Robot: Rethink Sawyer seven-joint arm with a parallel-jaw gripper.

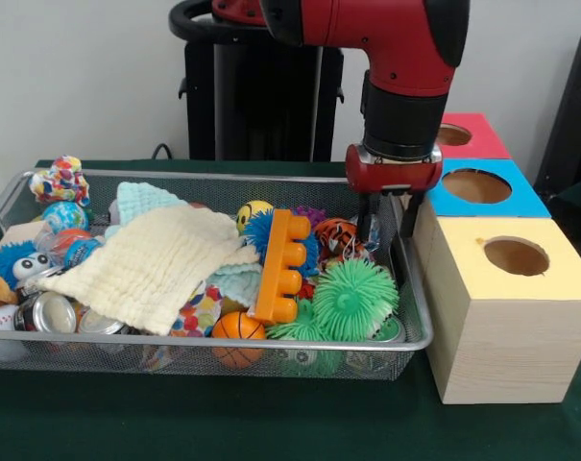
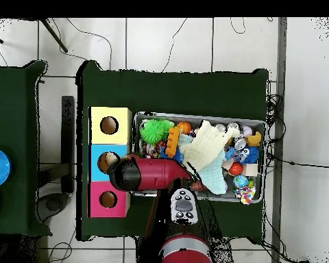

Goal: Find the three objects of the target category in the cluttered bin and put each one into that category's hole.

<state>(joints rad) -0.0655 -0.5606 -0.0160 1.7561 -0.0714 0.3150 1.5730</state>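
Note:
The wire mesh bin (image 1: 271, 344) is full of toys; it also shows in the overhead view (image 2: 208, 116). One white spotted cloth piece (image 1: 61, 181) sits at the bin's back left corner, also in the overhead view (image 2: 246, 195). Another spotted piece (image 1: 200, 311) peeks out under the waffle cloth near the front. A third is hidden. My gripper (image 1: 392, 219) is open and empty, lowered into the bin's right end beside a striped orange ball (image 1: 340, 233). The yellow-topped box's hole (image 1: 516, 256) is to its right, but to its left overhead (image 2: 109, 125).
A pale-yellow waffle cloth (image 1: 151, 264), a mint cloth (image 1: 146, 200), an orange toy block (image 1: 282, 264), a green spiky ball (image 1: 355, 300) and a small basketball (image 1: 238, 328) crowd the bin. The blue-topped box (image 1: 477, 187) and the red-topped box (image 1: 463, 134) stand behind the yellow one.

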